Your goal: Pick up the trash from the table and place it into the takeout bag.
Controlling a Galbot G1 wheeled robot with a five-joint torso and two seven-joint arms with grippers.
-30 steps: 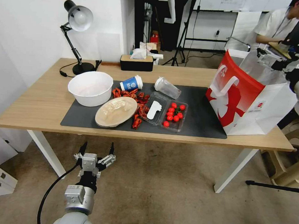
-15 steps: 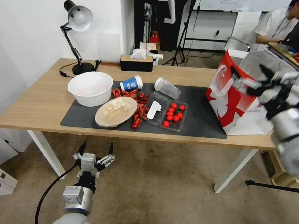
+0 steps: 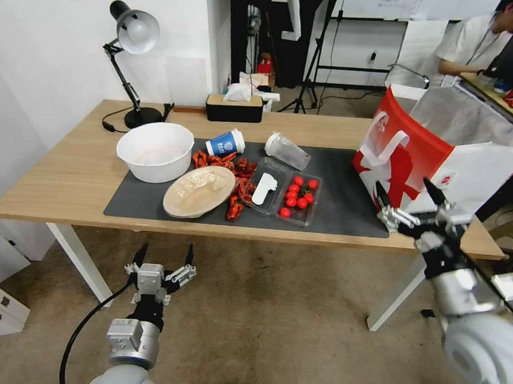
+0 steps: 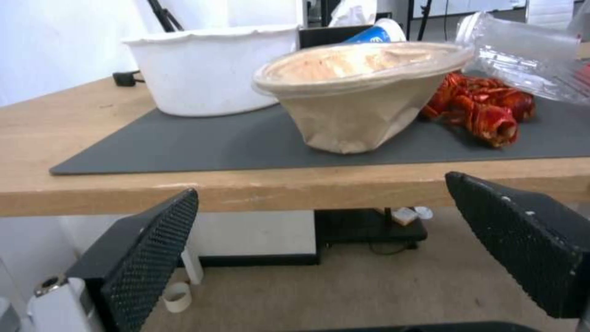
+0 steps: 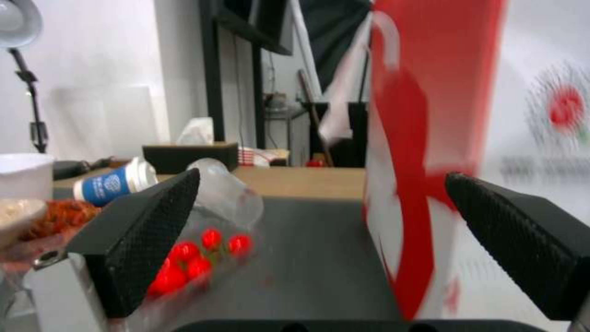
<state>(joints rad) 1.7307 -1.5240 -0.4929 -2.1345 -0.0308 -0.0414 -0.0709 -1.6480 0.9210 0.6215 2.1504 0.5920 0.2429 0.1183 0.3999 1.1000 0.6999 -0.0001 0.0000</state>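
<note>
A: How did the surface [image 3: 66,174] look?

B: Light wood with white legs, a dark grey mat [image 3: 342,209] across it. At the mat's ten o'clock stood a white bowl [image 3: 155,150]; the tan lidded bowl [image 3: 198,191], blue-and-white paper cup [image 3: 225,143], clear plastic cup [image 3: 287,150] and a tray of tomatoes [image 3: 298,197] lay around its middle. The takeout bag [image 3: 426,162] stood at three o'clock, open-topped.

A: And the end effectors?

B: The right end effector [image 3: 411,206] hung spread wide, empty, at the bag's near corner. The left end effector [image 3: 164,259] waited wide apart below the surface's front edge, over carpet.

A: The room?

B: A desk lamp [image 3: 133,34] at eleven o'clock, a tissue box [image 3: 234,106] at twelve, tripods behind.
</note>
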